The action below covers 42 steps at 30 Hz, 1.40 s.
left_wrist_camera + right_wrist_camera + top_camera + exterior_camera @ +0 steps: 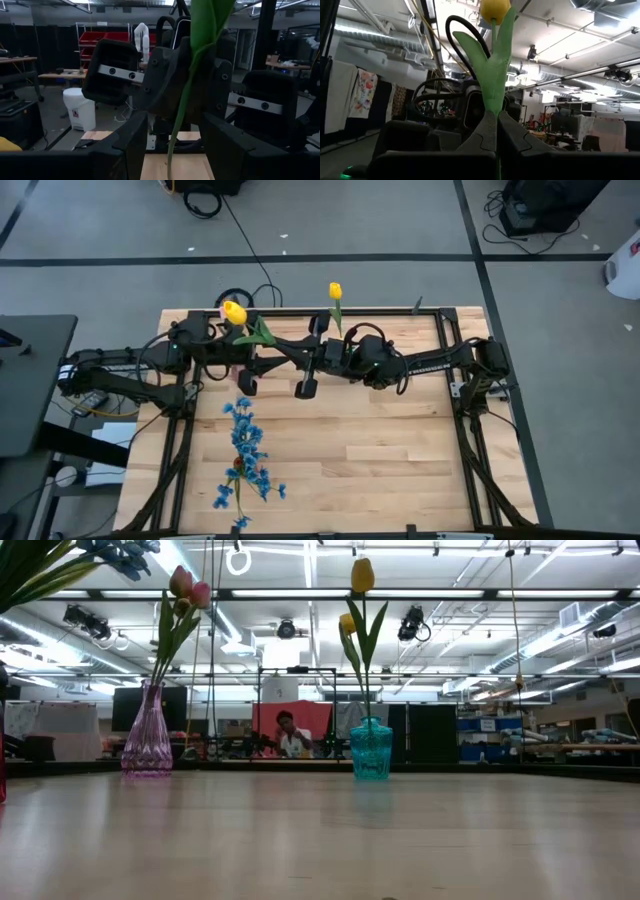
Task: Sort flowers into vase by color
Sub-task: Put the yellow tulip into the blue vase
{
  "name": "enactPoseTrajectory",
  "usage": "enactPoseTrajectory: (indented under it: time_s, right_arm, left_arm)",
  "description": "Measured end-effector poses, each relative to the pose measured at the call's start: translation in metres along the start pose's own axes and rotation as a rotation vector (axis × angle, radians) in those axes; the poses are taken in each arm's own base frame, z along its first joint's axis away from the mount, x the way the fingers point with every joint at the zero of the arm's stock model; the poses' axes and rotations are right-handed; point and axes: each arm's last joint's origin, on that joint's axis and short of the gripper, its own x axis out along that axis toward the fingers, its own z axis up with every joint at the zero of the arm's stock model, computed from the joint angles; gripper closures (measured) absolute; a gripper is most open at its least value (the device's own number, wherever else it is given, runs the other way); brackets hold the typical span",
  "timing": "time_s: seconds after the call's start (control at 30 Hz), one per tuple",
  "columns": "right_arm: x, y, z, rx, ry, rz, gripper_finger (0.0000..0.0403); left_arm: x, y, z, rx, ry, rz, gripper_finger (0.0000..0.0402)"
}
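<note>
**A:** What are the fingers doing?

**B:** The right gripper [491,122] has its two dark fingers [480,135] pressed together on the long green plastic stem of a yellow artificial tulip [492,75] and holds it upright, with the bloom at the top centre of the right wrist frame. The left gripper [172,145] faces it. Its fingers [131,145] are spread, and the same stem [187,100] runs up between them with a gap on each side, so they are around it and not gripping it.

**A:** Where is that in the overhead frame?

**B:** The two arms meet in the upper middle, above the far edge of the pale wooden counter [400,470]. The held bloom [233,312] shows to the left of that meeting point, as best I can tell.

**A:** And the other flowers?

**B:** In the low frame, a teal ribbed glass vase [371,750] stands at centre with two yellow tulips [362,575] in it. A pink ribbed glass vase [148,745] at left holds pink tulips [185,585]. Bushy blue blossom sprays [245,455] fill the lower left of the overhead frame. I cannot tell whether they stand or lie.

**A:** Which step is this?

**B:** It looks like a hand-over of the yellow tulip between the arms, on its way to the teal vase. The next move probably calls for the left fingers to close on the stem before the right fingers let go, or the flower could drop.
</note>
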Motion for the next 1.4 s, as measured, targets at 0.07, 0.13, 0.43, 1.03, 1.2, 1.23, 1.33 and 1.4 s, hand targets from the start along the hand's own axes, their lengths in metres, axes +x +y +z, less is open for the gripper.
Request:
enactPoseTrajectory:
  time_s: [0.07,0.13,0.43,1.03,1.2,1.23,1.33,1.4]
  right_arm:
    - [0.0,0.0,0.0,0.0,0.0,0.0,0.0394]
    - [0.0,0.0,0.0,0.002,0.0,0.0,0.0394]
    - [0.0,0.0,-0.001,0.035,0.001,0.023,0.0394]
    - [0.0,0.002,-0.006,0.066,0.065,0.031,0.0333]
    - [-0.005,0.002,-0.004,0.055,0.216,-0.016,0.0284]
    - [-0.006,0.003,-0.001,0.051,0.242,-0.022,0.0278]
    - [-0.009,0.001,0.006,0.067,0.282,-0.025,0.0269]
    - [-0.01,0.001,0.005,0.074,0.297,-0.024,0.027]
  left_arm:
    - [0.0,0.0,0.0,0.0,-0.002,0.0,0.0218]
    - [0.0,0.0,0.001,0.001,-0.006,0.003,0.0218]
    - [0.0,0.0,0.001,0.033,-0.009,-0.001,0.0268]
    - [-0.009,-0.001,-0.001,0.019,0.063,-0.011,0.0395]
    - [-0.018,-0.001,-0.001,0.016,0.102,0.017,0.0397]
    - [-0.019,-0.001,-0.001,0.018,0.112,0.022,0.0398]
    - [-0.021,-0.001,-0.004,0.036,0.148,0.044,0.0398]
    - [-0.021,0.0,-0.005,0.038,0.161,0.057,0.0399]
